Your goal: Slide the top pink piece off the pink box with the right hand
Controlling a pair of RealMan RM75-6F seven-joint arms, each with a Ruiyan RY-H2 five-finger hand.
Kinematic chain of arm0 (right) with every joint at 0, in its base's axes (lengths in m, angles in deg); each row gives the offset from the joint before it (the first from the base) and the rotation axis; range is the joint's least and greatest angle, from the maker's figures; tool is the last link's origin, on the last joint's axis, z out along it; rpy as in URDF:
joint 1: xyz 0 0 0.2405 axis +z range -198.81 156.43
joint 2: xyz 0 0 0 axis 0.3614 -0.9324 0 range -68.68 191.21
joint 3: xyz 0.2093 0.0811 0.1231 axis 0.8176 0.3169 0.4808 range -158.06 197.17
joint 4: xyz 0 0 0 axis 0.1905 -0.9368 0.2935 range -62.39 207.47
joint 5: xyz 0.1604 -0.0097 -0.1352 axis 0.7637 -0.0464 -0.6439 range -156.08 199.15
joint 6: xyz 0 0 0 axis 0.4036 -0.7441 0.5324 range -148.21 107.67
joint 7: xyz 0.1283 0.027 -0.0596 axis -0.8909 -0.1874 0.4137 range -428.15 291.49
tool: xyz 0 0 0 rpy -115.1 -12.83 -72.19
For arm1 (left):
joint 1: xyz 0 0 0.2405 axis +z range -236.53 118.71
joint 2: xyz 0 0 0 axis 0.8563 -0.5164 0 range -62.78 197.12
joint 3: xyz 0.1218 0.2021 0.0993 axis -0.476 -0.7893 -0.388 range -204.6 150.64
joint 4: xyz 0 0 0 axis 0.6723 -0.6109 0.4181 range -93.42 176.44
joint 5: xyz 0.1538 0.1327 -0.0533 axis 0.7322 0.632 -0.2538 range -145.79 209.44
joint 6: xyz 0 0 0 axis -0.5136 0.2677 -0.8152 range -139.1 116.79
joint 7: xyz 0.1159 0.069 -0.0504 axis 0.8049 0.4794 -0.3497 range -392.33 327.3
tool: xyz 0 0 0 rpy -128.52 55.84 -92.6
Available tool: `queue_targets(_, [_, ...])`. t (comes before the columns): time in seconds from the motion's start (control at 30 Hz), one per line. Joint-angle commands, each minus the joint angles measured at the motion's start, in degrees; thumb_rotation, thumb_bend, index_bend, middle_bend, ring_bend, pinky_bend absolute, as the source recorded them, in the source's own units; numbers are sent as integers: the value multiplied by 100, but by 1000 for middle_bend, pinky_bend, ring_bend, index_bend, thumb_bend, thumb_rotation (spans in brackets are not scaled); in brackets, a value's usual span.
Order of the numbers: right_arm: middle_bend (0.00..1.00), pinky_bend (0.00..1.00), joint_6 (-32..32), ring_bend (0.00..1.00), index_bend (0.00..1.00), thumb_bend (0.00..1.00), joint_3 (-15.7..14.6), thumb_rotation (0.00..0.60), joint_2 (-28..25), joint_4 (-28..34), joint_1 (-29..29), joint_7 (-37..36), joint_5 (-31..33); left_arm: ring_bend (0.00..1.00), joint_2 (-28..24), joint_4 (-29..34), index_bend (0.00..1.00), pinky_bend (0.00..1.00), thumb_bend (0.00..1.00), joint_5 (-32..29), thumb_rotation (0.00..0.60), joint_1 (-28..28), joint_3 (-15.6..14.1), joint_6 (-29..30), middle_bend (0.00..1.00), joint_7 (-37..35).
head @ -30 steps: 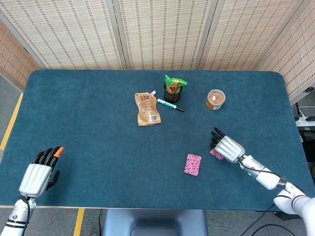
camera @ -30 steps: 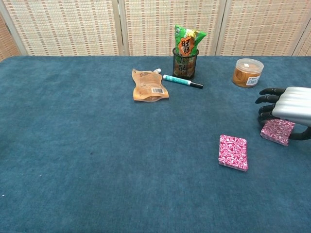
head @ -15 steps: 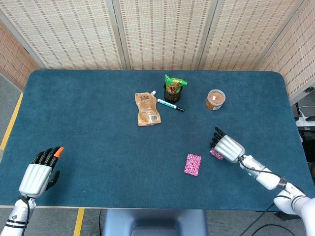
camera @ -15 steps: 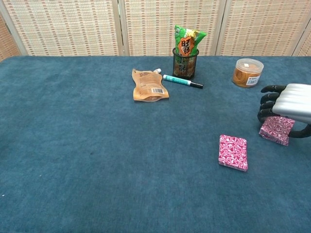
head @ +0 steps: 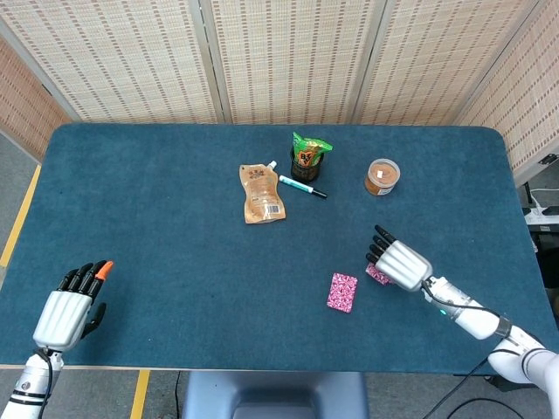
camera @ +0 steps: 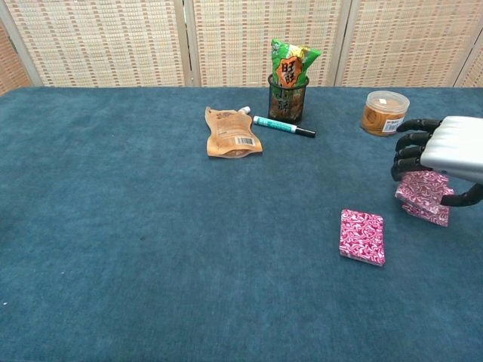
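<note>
Right hand [camera: 445, 154] sits over the pink box [camera: 423, 202] at the far right of the counter [head: 157, 236], with its dark fingers [camera: 407, 151] curled down onto the top pink piece [camera: 419, 183]. It is gripping that piece between its fingers and thumb. I can see the thumb against the edge of the piece.

A moment ago the pink stack looked like one neat block under the hand. Now the hand has moved a little toward 9 o'clock, and in the chest view the top piece sticks out past the box on that side. So the lift has started (only a little so far). The top piece is still held just above the box, so the job is not done yet.

Another pink box [head: 342, 291] lies flat by itself at about 8 o'clock from the hand, near but not touching. If the lifted piece goes much farther that way, it may bump into it.

Left hand [head: 68, 312] hovers over the near left edge of the counter, holding nothing, fingers loosely apart. It has not moved.
</note>
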Motion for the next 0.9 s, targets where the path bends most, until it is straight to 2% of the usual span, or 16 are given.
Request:
queue_targets(0.03, [417, 114, -374, 204, 607, 219, -198, 600, -366, 702, -64, 216, -355, 125, 6, 15, 0, 200, 476, 19, 600, 5, -8, 14, 106, 23])
queue_targets(0.2, [417, 113, -439, 204, 607, 217, -352, 600, -638, 1293, -157, 624, -577, 125, -6, 32, 0, 200, 476, 45, 600, 20, -22, 45, 106, 22])
queue_targets(0.43, [417, 113, -480, 204, 607, 218, -559, 600, -890, 1686, -306, 896, -827, 125, -12, 71, 0, 201, 476, 110, 600, 45, -47, 106, 106, 55])
queue_targets(0.8, [417, 114, -271, 204, 585, 215, -664, 600, -584, 1256, -533, 890, -872, 126, 2, 75, 0, 202, 478, 155, 600, 30, -78, 63, 108, 62])
queue_targets(0.87, [417, 113, -242, 204, 533, 215, -647, 600, -546, 1217, -537, 868, -866, 126, -1, 77, 0, 202, 478, 153, 600, 34, -73, 72, 112, 60])
queue_targets(0.9, [413, 113, -225, 204, 454, 215, -646, 600, -539, 1207, -532, 856, -870, 126, -4, 77, 0, 202, 478, 152, 600, 35, -70, 76, 113, 57])
